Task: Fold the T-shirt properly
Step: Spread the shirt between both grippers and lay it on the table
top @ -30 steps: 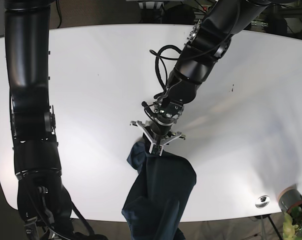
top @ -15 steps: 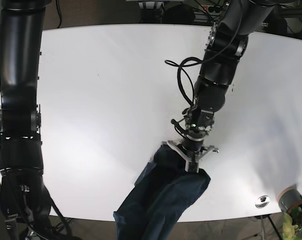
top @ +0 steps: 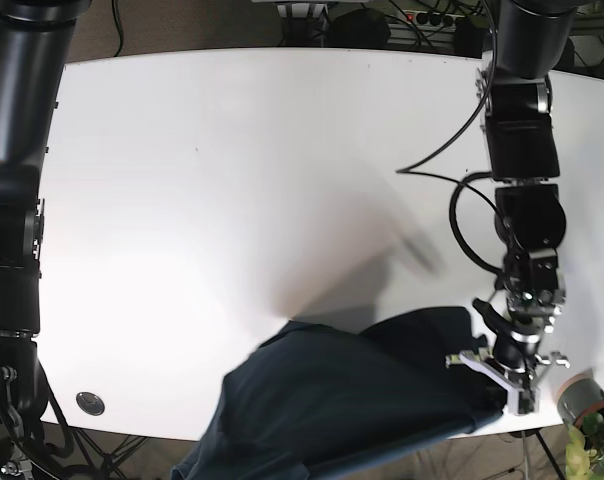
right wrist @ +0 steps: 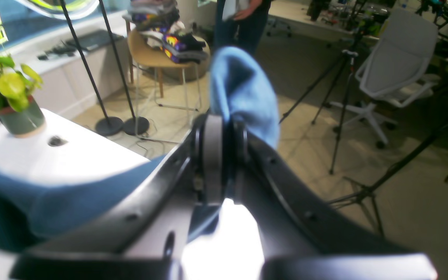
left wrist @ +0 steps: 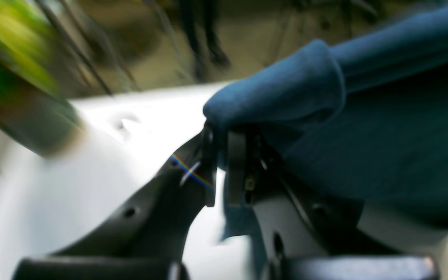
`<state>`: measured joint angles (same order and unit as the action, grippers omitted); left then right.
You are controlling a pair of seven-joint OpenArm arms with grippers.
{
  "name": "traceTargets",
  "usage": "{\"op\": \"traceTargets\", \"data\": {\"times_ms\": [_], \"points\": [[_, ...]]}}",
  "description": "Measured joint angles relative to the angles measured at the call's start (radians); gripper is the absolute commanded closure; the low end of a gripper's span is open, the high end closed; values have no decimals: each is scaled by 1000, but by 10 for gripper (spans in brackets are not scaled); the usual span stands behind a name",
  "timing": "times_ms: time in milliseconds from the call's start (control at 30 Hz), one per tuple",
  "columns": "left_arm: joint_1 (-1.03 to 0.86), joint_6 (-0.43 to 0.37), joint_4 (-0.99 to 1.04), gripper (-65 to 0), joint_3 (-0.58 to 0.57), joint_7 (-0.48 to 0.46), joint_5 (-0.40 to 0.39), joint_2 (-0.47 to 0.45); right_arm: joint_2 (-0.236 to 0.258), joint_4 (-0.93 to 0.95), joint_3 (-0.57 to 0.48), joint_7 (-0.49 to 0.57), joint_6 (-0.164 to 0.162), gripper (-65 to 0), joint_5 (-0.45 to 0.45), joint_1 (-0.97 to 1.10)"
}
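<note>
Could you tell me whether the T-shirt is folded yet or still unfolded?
Unfolded: the T-shirt is held up between both end effectors, hanging over the table's near edge, one corner pinched in the left end effector.

There are one dark blue T-shirt (top: 352,390), one white table (top: 232,180), two black robot arms, two grippers, the left gripper (top: 512,385) and the right gripper (right wrist: 224,155), one potted plant (right wrist: 10,97), and one white office chair (right wrist: 395,74).

My left gripper (top: 510,392) pinches the dark blue T-shirt (top: 352,385) at the white table's (top: 232,180) near edge, cloth spreading toward my right gripper, partly hanging off.
</note>
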<state>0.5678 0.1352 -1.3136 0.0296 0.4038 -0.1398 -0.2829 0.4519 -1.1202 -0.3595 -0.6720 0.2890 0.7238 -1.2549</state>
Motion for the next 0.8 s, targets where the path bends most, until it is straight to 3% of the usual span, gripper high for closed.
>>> {"op": "traceTargets", "data": {"times_ms": [167,300,467,800], "points": [[106,70,-14,0,57,31,-4,-62,-3,-15,8,-4,0,-24,-2,3],[142,117,-23,0,76,92,-4,-98,-8,-73,132,-8,-2,-24,4,91],[140,151,-140,0,101,167,2,-109,-5,-176,211,-68,0,-24,-11,232],[-93,197,-280,0,98,204,2,-103,-19,-350,410,-76,-3,-24,-11,601]]}}
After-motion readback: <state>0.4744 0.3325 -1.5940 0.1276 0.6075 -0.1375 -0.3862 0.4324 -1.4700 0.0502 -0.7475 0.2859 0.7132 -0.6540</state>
